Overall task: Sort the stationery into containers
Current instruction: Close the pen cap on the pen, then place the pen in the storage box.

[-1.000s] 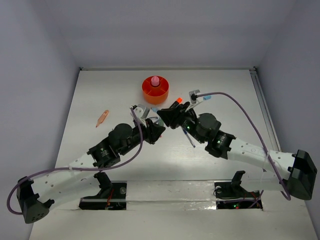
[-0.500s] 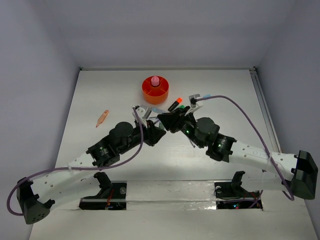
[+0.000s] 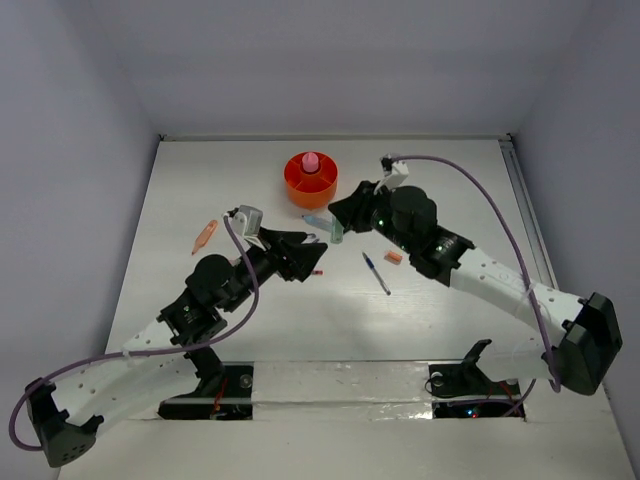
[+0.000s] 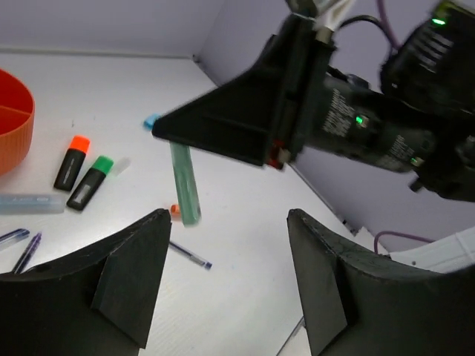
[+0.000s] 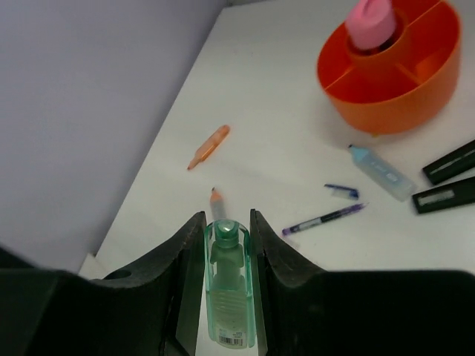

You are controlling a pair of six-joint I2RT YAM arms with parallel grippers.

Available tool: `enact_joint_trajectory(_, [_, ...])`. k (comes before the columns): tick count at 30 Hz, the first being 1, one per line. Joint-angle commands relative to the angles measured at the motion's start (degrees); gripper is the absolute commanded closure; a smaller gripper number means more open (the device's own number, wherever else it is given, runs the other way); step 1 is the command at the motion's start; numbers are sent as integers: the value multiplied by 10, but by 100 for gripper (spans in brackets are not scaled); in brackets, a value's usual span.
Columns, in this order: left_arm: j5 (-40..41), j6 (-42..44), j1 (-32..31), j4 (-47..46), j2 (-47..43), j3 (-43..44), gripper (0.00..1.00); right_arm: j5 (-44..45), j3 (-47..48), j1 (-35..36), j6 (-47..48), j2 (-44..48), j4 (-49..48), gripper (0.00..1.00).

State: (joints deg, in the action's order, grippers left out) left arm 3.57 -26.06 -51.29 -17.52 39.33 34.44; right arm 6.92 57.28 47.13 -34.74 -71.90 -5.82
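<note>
The orange container [image 3: 311,185] stands at the back middle with a pink bottle [image 3: 311,161] upright in it. My right gripper [image 3: 340,216] hovers just near-right of it, shut on a translucent green tube [image 3: 337,234]. In the right wrist view the green tube [image 5: 228,289] sits squeezed between both fingers of the right gripper [image 5: 226,231]. My left gripper [image 3: 305,252] is a little nearer and to the left. In its own view the left gripper [image 4: 226,248] is open and holds nothing, and the green tube [image 4: 184,184] hangs from the right gripper [image 4: 223,132] ahead of it.
On the table lie a blue pen [image 3: 376,272], a small orange piece [image 3: 393,257], a peach marker [image 3: 205,236] and a light-blue marker [image 3: 315,220]. Orange [image 4: 70,162] and green [image 4: 90,182] highlighters lie near the container. A purple pen [image 5: 323,219] is there too.
My left gripper has opened and risen a little. The right gripper has moved away towards the orange container with the green tube in it.
</note>
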Motion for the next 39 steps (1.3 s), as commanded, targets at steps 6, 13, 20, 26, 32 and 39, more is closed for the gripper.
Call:
enact_joint_trajectory(6, [12,-3,1,7,-81,-11,20,-40,111,-93,3,-105,-57,100])
enact_joint_trajectory(13, [43,21,1,162,-126,48,1,4,156,-132,5,-246,-209,100])
enact_joint_trajectory(20, [135,60,1,286,-172,92,1,12,307,-170,83,-400,-211,100])
enact_joint_trajectory(26, [172,63,1,294,-210,90,1,4,419,-182,130,-496,-178,100])
enact_joint_trajectory(32, [178,61,1,300,-203,90,1,8,486,-187,155,-554,-158,100])
enact_joint_trajectory(39, [193,59,1,304,-196,91,1,3,488,-187,146,-573,-159,100])
